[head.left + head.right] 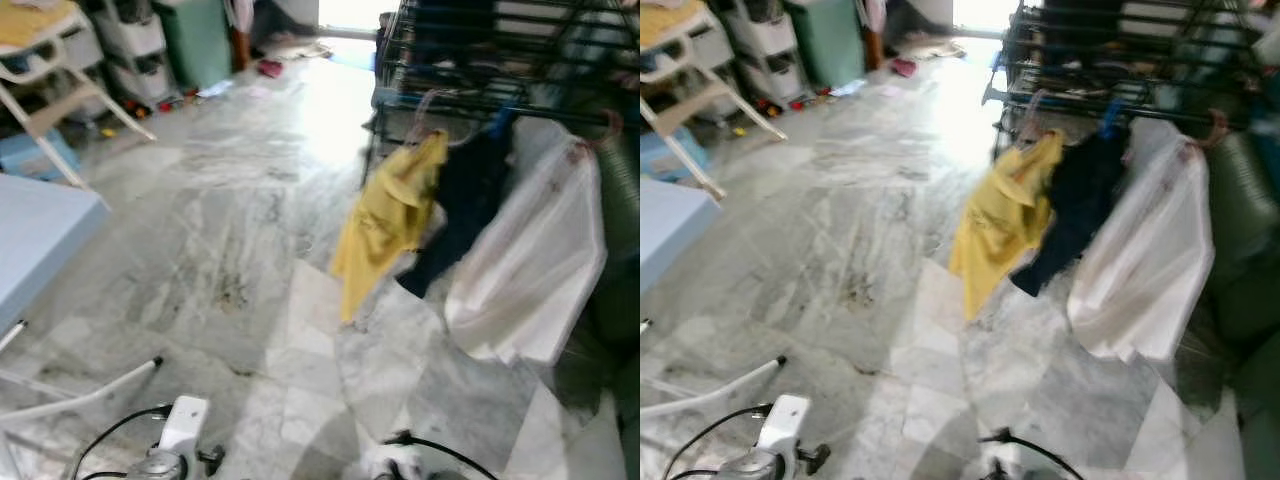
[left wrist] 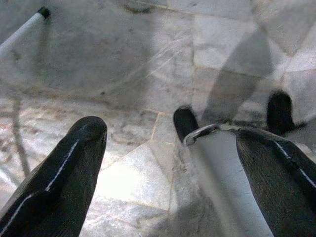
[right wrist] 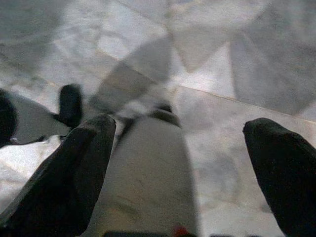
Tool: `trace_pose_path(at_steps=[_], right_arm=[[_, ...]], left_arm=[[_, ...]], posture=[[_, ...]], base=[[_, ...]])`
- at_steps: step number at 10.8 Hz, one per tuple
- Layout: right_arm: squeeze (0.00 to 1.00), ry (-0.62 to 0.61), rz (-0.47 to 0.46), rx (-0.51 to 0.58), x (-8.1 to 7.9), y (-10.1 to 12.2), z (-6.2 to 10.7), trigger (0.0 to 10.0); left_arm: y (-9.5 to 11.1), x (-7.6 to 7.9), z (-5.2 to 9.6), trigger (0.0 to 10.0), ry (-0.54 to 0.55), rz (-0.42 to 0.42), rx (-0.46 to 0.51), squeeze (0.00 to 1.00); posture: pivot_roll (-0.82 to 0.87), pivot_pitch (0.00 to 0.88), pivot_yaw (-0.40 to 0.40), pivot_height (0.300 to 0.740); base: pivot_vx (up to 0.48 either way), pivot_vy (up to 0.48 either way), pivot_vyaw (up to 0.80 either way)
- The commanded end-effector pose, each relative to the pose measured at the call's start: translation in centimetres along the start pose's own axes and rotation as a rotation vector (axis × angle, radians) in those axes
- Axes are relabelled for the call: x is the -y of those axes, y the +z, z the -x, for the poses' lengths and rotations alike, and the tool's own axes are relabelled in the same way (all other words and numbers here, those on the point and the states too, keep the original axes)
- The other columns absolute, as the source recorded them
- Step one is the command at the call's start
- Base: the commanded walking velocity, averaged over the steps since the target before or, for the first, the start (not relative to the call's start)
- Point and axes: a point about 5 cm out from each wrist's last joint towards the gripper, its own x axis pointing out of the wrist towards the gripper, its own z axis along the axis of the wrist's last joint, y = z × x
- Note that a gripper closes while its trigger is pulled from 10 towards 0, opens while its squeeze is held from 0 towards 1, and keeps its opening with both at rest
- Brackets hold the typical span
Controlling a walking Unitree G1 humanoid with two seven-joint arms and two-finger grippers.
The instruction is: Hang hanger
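Observation:
A black wire drying rack (image 1: 480, 60) stands at the far right. From its rail hang a yellow shirt (image 1: 390, 220), a dark garment (image 1: 460, 200) and a white garment (image 1: 535, 260), each on a hanger. My left gripper (image 2: 168, 163) hangs open over the marble floor, nothing between its black fingers (image 2: 59, 182). My right gripper (image 3: 182, 163) is open too and holds nothing; its fingers (image 3: 69, 173) point down at the floor beside my own legs. Both arms hang low and well short of the rack.
A light blue table edge (image 1: 40, 240) is at the left, with white tube legs (image 1: 90, 395) on the floor near me. A white chair (image 1: 50, 70), storage drawers (image 1: 130, 40) and a green bin (image 1: 195, 40) line the far left. Open marble floor (image 1: 240, 230) lies ahead.

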Motion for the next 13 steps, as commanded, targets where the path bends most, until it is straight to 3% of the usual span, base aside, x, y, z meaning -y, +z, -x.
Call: trace_pose_path(at_steps=[1,5,13], right_arm=[[0.00,-0.013,-0.004,-0.006,0.61,-0.14,0.07,10.0],[0.00,-0.017,-0.008,-0.008,0.69,-0.18,0.08,10.0],[0.00,-0.016,-0.004,-0.008,0.82,-0.29,0.12,10.0]], left_arm=[[-0.27,0.38,-0.04,10.0,-0.009,-0.009,-0.012,0.00],[-0.21,0.43,-0.06,10.0,-0.009,-0.014,-0.010,0.00],[-0.16,0.55,-0.07,10.0,-0.002,-0.007,0.009,0.00]], posture=[[-0.15,0.057,0.037,0.740],[-0.15,0.056,0.037,0.740],[-0.16,0.049,0.040,0.740]], base=[[-0.296,0.000,0.00],[-0.292,0.000,0.00],[0.000,0.000,0.00]])
